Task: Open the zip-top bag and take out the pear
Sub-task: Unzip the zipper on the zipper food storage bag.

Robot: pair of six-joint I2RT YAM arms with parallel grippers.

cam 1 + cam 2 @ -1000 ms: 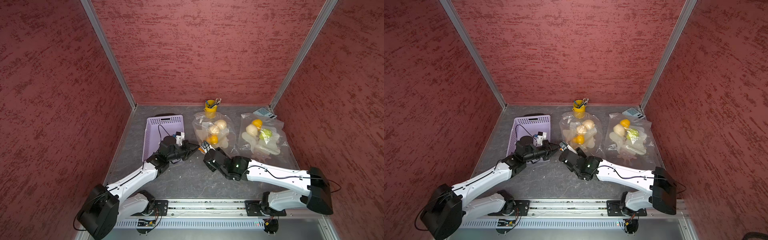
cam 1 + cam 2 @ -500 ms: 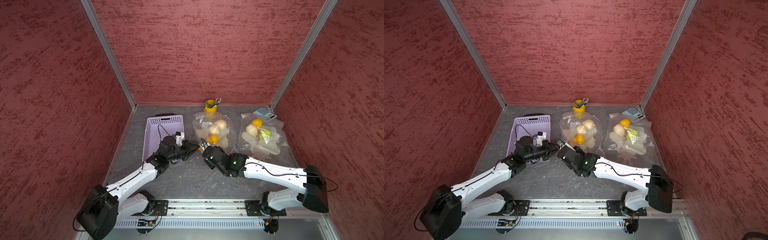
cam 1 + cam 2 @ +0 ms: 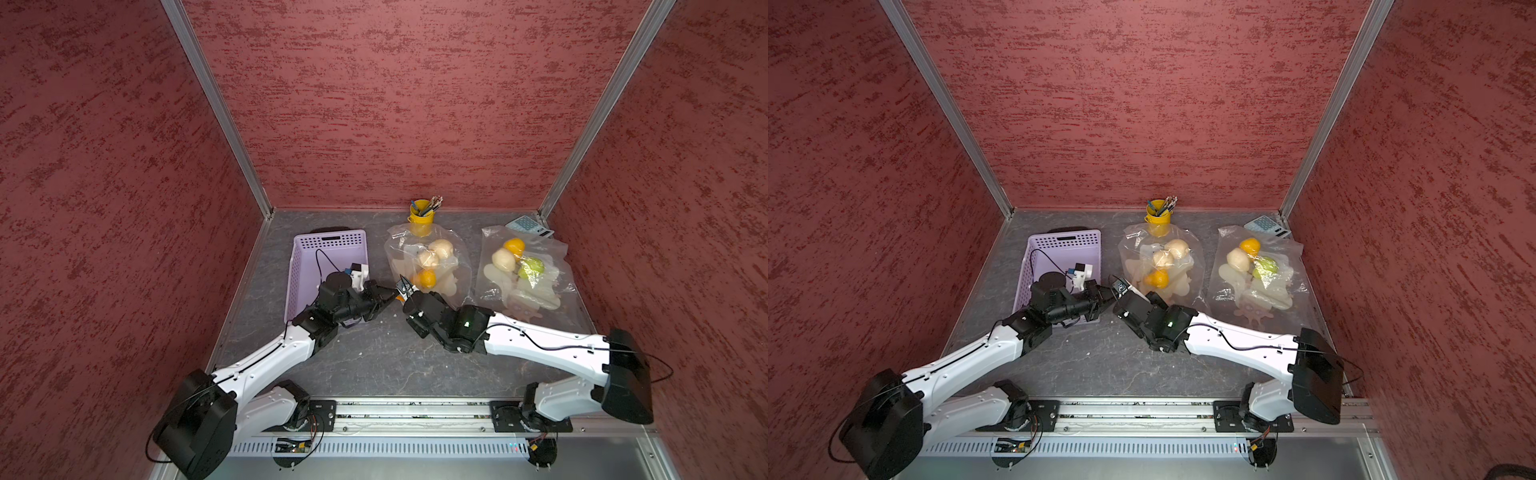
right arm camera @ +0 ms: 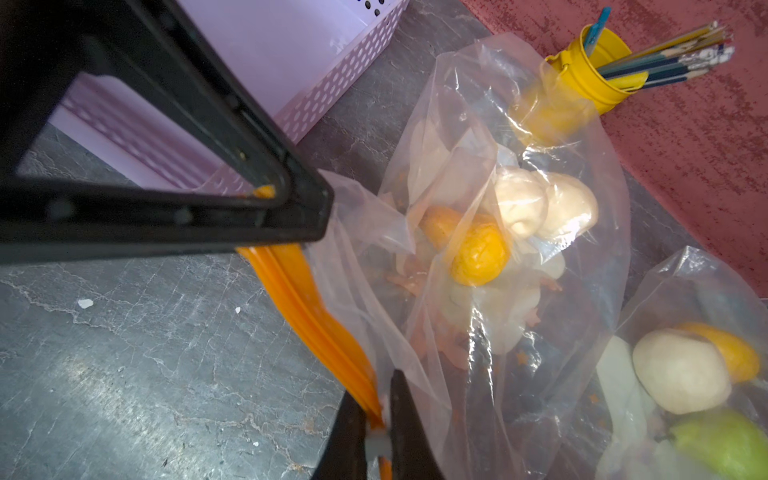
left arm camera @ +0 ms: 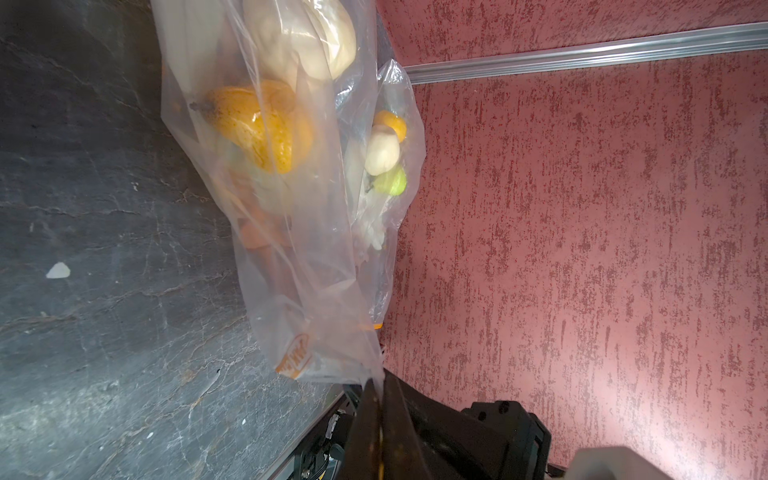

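The clear zip-top bag (image 3: pixel 455 266) lies mid-table with its orange zip strip (image 4: pixel 307 299) towards the arms. Inside it are an orange-yellow pear (image 3: pixel 426 278) (image 5: pixel 257 129) and pale round items. My left gripper (image 3: pixel 391 294) (image 5: pixel 376 388) is shut on the bag's near corner, pinching the plastic. Close beside it, my right gripper (image 3: pixel 409 296) (image 4: pixel 376 415) is shut on the orange zip strip, with a small white piece between its fingers. The bag's mouth edge is lifted off the table between the two grippers.
A purple perforated basket (image 3: pixel 332 249) stands left of the bag, under the left arm. A yellow cup of pencils (image 3: pixel 422 214) is at the back wall. A second bag (image 3: pixel 552 253) with a green fruit lies right, a calculator (image 3: pixel 528 226) behind it.
The right gripper moved a little towards the left gripper and closed from open onto the bag's orange zip strip. The left gripper stayed shut on the bag's corner.
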